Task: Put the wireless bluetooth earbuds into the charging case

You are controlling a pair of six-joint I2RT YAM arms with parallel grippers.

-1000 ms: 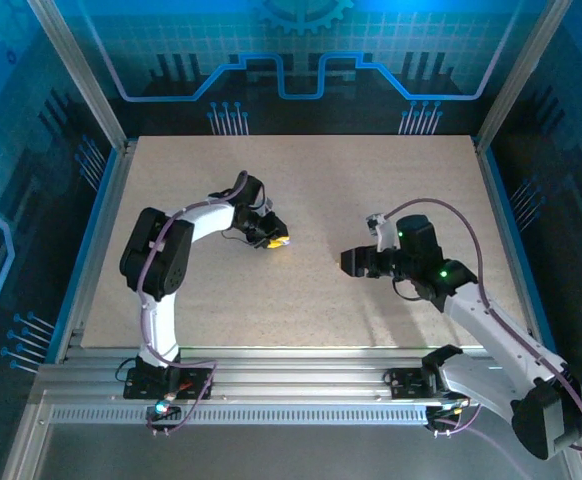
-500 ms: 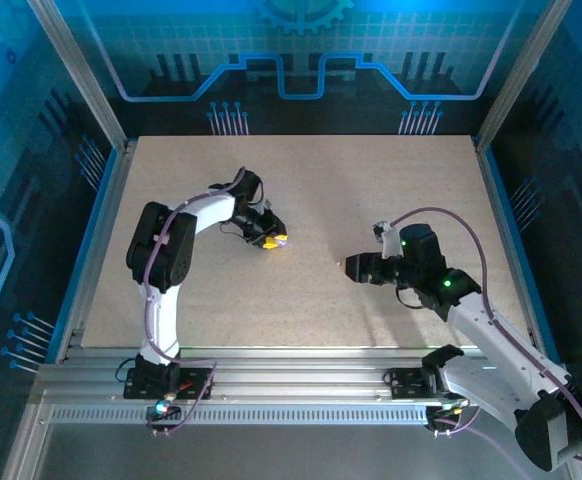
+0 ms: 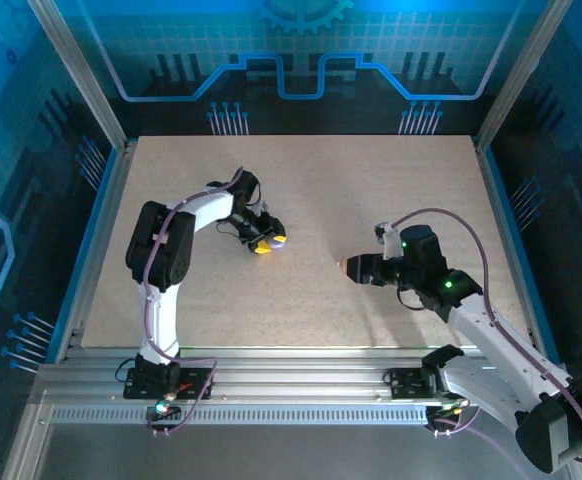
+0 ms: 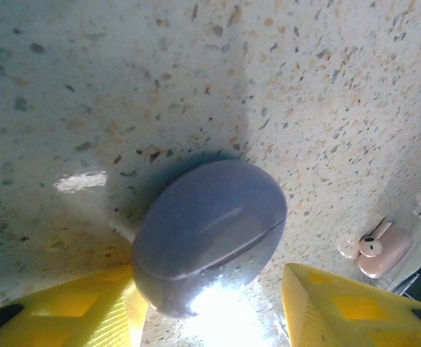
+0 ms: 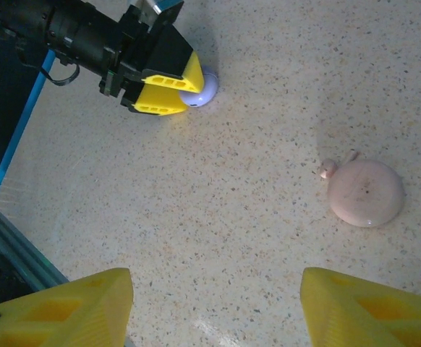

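A closed lavender charging case [image 4: 209, 230] lies on the speckled table between the yellow fingers of my left gripper [image 4: 210, 303]. Those jaws stand open: the left finger [image 4: 87, 307] is against the case, the right finger [image 4: 341, 303] is apart from it. The top view has this gripper [image 3: 263, 243] left of centre. A pink round case [image 5: 366, 193] lies apart to the right, with a tiny pale earbud [image 5: 326, 171] at its edge. From the left wrist, a whitish earbud [image 4: 373, 244] lies by that pink case [image 4: 390, 253]. My right gripper [image 5: 218, 303] hovers open and empty, short of the pink case.
The right view takes in the left arm's black wrist [image 5: 80, 36] and yellow fingers [image 5: 163, 90] beside the lavender case [image 5: 200, 88]. A blue rail [image 5: 15, 137] and aluminium frame bound the table's near-left edge. Bare speckled tabletop [image 3: 371, 180] stretches behind both arms.
The left gripper's jaws have spread apart from the lavender case, which stays on the table. The right arm shifted slightly, then held still.
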